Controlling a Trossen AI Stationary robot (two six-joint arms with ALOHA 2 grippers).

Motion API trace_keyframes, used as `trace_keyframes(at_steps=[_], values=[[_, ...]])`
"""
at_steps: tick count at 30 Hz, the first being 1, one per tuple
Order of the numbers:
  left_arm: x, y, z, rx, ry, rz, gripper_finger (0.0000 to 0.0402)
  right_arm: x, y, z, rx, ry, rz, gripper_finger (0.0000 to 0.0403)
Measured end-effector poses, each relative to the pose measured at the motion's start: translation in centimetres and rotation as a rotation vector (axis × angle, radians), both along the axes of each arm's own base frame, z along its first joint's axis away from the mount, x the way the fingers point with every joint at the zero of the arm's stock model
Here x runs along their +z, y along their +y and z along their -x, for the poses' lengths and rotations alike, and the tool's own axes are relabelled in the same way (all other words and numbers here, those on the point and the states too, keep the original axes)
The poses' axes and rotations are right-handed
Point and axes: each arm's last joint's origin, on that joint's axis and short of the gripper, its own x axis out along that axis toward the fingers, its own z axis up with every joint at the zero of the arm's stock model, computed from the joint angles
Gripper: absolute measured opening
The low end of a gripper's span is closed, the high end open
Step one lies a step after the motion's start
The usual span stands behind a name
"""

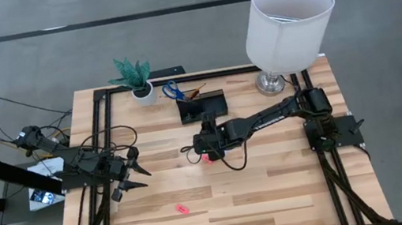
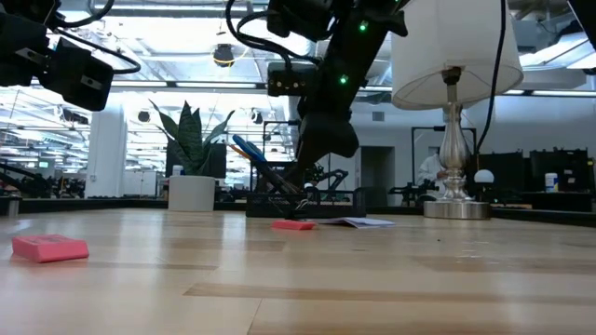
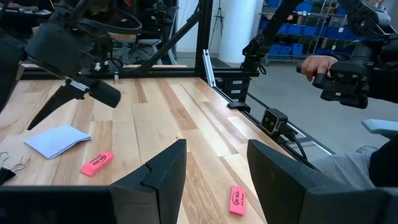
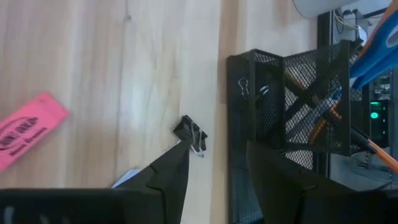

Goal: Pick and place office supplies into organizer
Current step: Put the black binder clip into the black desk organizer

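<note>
The black mesh organizer (image 1: 202, 107) stands at the table's far middle, with blue-handled scissors (image 1: 172, 91) and an orange pencil (image 4: 323, 119) sticking up out of its cup section. My right gripper (image 4: 214, 158) hangs open just in front of it, pointing slantwise down. A small black clip (image 4: 191, 134) lies on the wood just past one fingertip, beside the organizer's wall. A pink eraser (image 4: 28, 132) and the pale note pad (image 3: 56, 140) lie flat close by. A second pink eraser (image 1: 181, 208) lies nearer the front. My left gripper (image 1: 132, 177) waits open at the table's left.
A white plant pot (image 1: 142, 92) stands left of the organizer, and a lamp (image 1: 284, 28) stands at the far right corner. The black clip (image 3: 9, 165) lies near the note pad. A person's hand (image 3: 314, 65) holds a device beyond the table's edge.
</note>
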Motion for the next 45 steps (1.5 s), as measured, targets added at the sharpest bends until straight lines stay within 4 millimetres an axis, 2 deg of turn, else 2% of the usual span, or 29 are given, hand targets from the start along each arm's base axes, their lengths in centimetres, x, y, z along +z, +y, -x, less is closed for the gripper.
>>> trace_keyframes(at_steps=[14, 22, 29, 34, 40, 45], values=[[0.0, 0.0, 0.0, 0.0, 0.001, 0.004, 0.0163, 0.0, 1.7, 0.4, -0.121, -0.084, -0.017, 0.0161], [0.0, 0.0, 0.0, -0.004, 0.002, 0.004, 0.0163, -1.4, 2.7, 1.1, -0.157, -0.124, 0.02, 0.0162], [0.0, 0.0, 0.0, -0.005, 0.002, 0.005, 0.0163, -1.5, 2.2, 1.1, -0.159, -0.116, 0.03, 0.0163], [0.0, 0.0, 0.0, -0.006, 0.005, 0.012, 0.0163, -3.3, 2.1, 1.9, -0.166, -0.112, 0.032, 0.0162], [0.0, 0.0, 0.0, -0.006, 0.005, 0.011, 0.0163, -3.1, 3.3, 1.9, -0.151, -0.146, 0.07, 0.0158], [0.0, 0.0, 0.0, -0.006, 0.004, 0.01, 0.0163, -3.1, 2.5, 1.8, -0.136, -0.116, 0.088, 0.0155]])
